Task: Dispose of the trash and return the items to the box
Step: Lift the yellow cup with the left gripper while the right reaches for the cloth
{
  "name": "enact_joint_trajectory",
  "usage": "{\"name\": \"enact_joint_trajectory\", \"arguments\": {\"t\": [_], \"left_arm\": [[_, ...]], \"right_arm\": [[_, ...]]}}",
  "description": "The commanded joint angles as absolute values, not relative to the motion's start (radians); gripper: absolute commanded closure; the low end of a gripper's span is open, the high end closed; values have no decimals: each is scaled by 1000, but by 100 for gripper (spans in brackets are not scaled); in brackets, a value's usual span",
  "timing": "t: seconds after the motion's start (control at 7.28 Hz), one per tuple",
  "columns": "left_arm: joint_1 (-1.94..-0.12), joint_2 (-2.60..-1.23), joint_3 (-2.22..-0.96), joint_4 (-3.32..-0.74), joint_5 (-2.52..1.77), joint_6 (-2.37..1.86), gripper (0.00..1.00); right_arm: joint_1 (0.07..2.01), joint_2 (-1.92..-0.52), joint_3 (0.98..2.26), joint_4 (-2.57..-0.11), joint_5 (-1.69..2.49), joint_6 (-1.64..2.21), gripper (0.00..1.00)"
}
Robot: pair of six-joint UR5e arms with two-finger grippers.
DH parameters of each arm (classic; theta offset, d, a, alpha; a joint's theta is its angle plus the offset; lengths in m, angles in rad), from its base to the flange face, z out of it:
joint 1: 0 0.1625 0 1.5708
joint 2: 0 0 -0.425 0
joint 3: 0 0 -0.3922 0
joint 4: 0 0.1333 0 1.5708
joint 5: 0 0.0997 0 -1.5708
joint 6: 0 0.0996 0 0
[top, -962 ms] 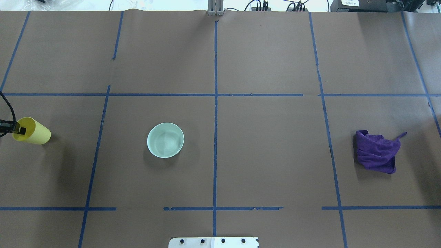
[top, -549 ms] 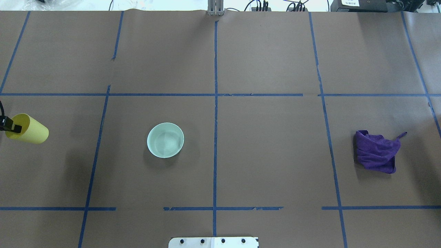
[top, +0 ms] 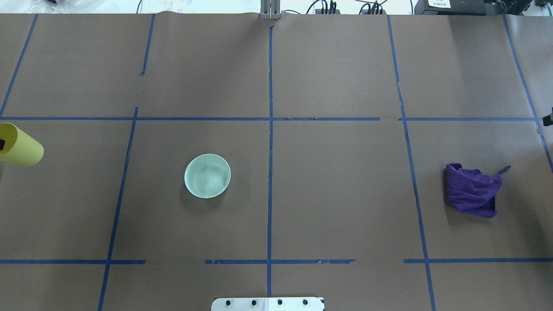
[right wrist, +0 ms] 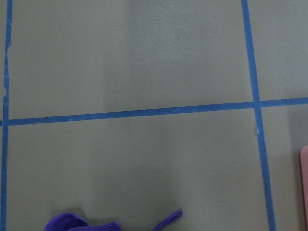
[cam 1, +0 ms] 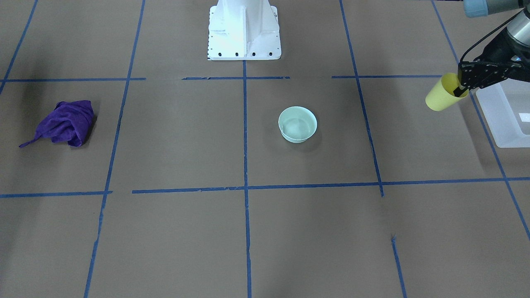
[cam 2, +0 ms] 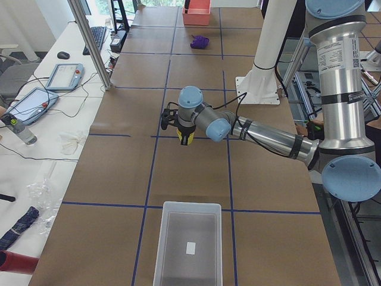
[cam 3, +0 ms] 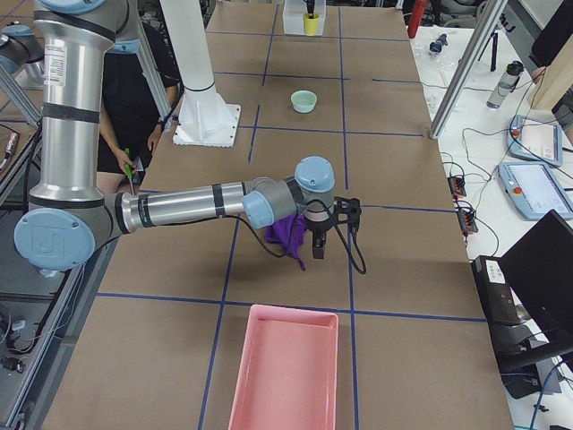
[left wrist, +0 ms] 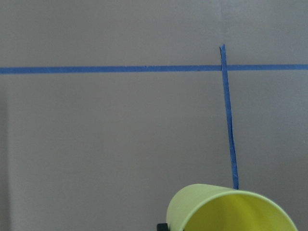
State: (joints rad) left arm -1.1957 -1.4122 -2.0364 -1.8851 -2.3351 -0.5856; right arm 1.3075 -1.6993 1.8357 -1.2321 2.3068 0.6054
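1. Since the earlier overhead frames, the yellow cup (top: 23, 149) had moved further toward the view's left edge and away from the robot. The mint-green bowl (top: 207, 176) and purple cloth (top: 471, 190) lay unmoved on the table (top: 337, 69).
2. Front-facing: the left tool (cam 1: 458, 90) was clamped on the cup's rim, one finger inside. It held the cup tilted above the table, just beside the box (cam 1: 503, 124) and not in it.
3. Left side: the box lay at the near end.
4. Right side: the right tool (cam 3: 320, 244) hung over the cloth, and whether it was apart or together could not be told. A pink tray (cam 3: 285, 376) lay near.
5. Left wrist: the cup's mouth showed at the bottom.
6. Right wrist: the cloth's edge showed at the bottom.
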Motion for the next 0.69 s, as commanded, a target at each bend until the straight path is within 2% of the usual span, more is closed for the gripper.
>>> {"name": "enact_joint_trajectory", "arguments": {"t": [0.0, 0.27, 0.55], "left_arm": [[-1305, -1498, -2046, -1679, -2290, -368, 100], [-1461, -1602, -2037, -1460, -2200, -121, 100], [-1559, -1712, -1966, -1355, -2148, 40, 100]], "right_arm": [[1176, -1726, 1838, -1055, 2257, 844, 0], [1064, -1724, 1854, -1020, 2226, 932, 0], [941, -1726, 1861, -1020, 2177, 968, 0]]}}
